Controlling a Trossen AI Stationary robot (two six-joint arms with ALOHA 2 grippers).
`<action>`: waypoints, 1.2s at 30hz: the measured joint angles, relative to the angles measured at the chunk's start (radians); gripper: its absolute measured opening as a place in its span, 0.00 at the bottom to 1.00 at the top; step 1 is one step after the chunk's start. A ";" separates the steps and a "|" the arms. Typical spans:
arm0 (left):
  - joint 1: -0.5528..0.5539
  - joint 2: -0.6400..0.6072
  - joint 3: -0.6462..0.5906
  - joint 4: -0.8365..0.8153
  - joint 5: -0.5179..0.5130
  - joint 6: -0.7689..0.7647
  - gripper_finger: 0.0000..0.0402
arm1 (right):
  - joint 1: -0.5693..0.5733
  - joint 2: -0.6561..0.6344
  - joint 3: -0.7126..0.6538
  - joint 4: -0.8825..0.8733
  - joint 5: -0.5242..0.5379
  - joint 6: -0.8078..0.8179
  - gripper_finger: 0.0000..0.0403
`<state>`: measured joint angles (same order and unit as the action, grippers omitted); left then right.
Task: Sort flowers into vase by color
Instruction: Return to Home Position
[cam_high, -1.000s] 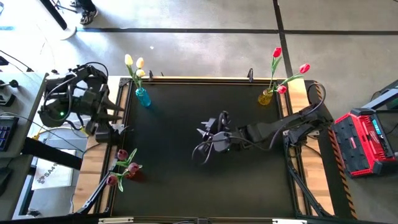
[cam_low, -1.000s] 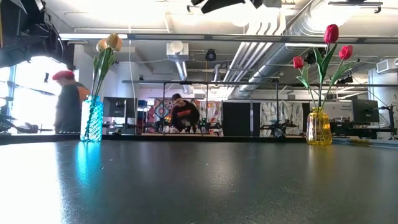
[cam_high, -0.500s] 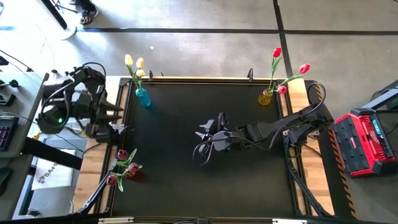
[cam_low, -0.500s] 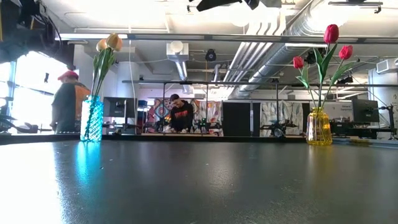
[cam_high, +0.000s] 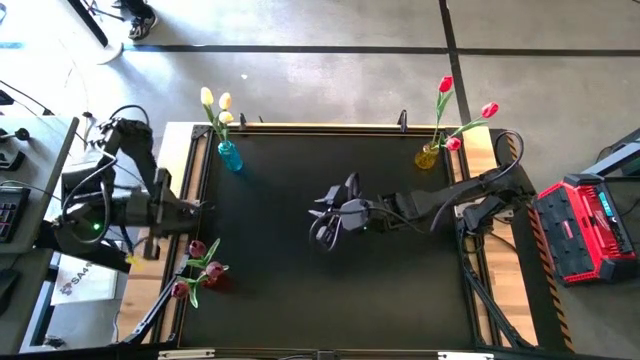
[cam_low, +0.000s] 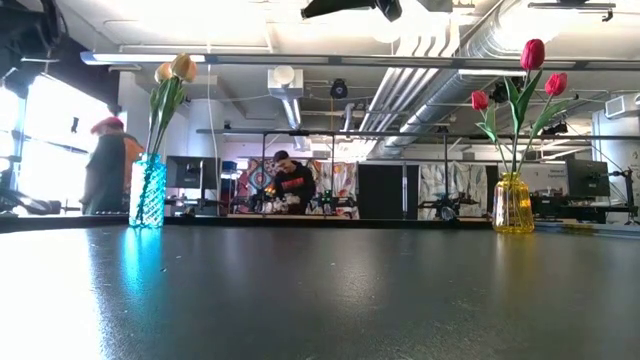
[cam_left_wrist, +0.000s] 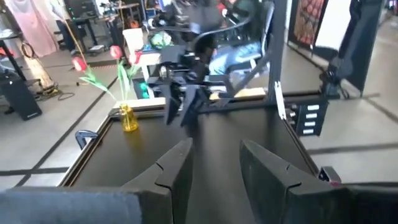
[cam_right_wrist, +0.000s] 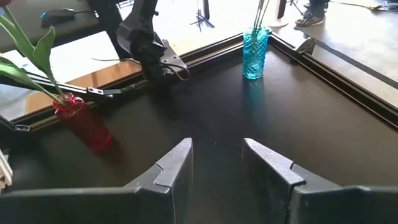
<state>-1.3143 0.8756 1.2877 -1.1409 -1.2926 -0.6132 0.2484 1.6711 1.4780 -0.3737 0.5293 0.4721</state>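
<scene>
Black table (cam_high: 330, 290), red case (cam_high: 585, 228) beside it, perhaps a toolbox, red-capped person (cam_low: 105, 170), dark-shirted person (cam_low: 293, 185) in room behind

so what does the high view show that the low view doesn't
Only the high view: the red glass vase of dark pink tulips by the table's left edge, the open left gripper along that edge and the open right gripper over mid-table, both whole. Only the low view: the room behind, with a person in a red cap and a person in a dark top. Both: the blue textured vase of cream-yellow tulips, the yellow vase of red tulips and the black table.
</scene>
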 joint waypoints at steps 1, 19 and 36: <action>0.027 0.008 0.000 0.056 0.029 0.061 0.29 | 0.000 0.000 0.000 0.000 0.000 0.000 0.32; 0.575 0.003 0.000 0.426 0.528 0.576 0.29 | 0.054 -0.086 -0.005 -0.121 0.146 -0.054 0.32; 0.821 -0.050 -0.201 0.634 0.684 0.678 0.29 | 0.208 -0.349 -0.494 0.259 0.221 -0.037 0.32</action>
<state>-0.4929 0.8258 1.0868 -0.5067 -0.6085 0.0647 0.4564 1.3216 0.9845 -0.1145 0.7498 0.4352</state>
